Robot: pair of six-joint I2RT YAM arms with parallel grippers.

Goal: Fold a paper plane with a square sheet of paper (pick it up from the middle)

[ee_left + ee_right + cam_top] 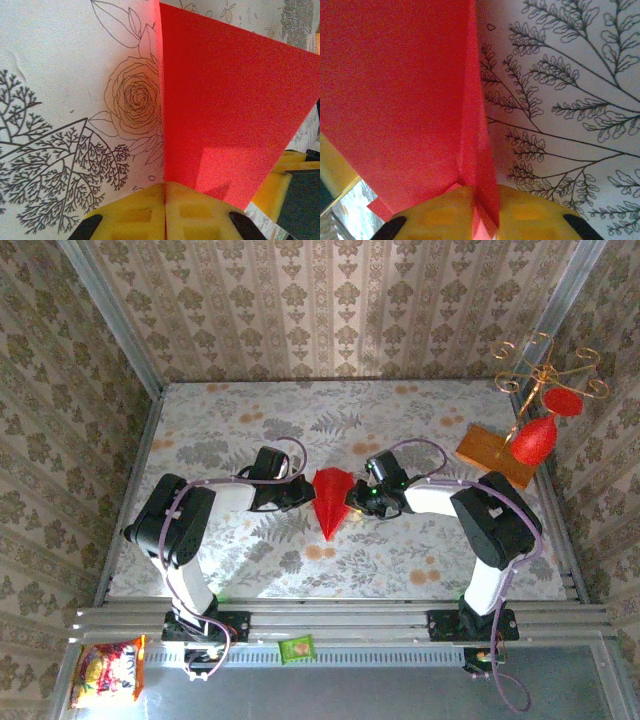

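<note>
At centre: paper plane [330,498] tip nearward (long axis near-far).

The left arm [185,525] and right arm [495,515] have bulky black joint housings joined by white links. A thin lilac cable [290,446] loops along each. The left gripper [300,492] and right gripper [353,502] carry yellow pads [137,216] moulded with shallow square recesses, backed in black.

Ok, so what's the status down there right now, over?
Left fingers shut on red paper, right fingers too. Paper folded to a pointed kite. Wooden board, red ornament sit apart, far right.
</note>
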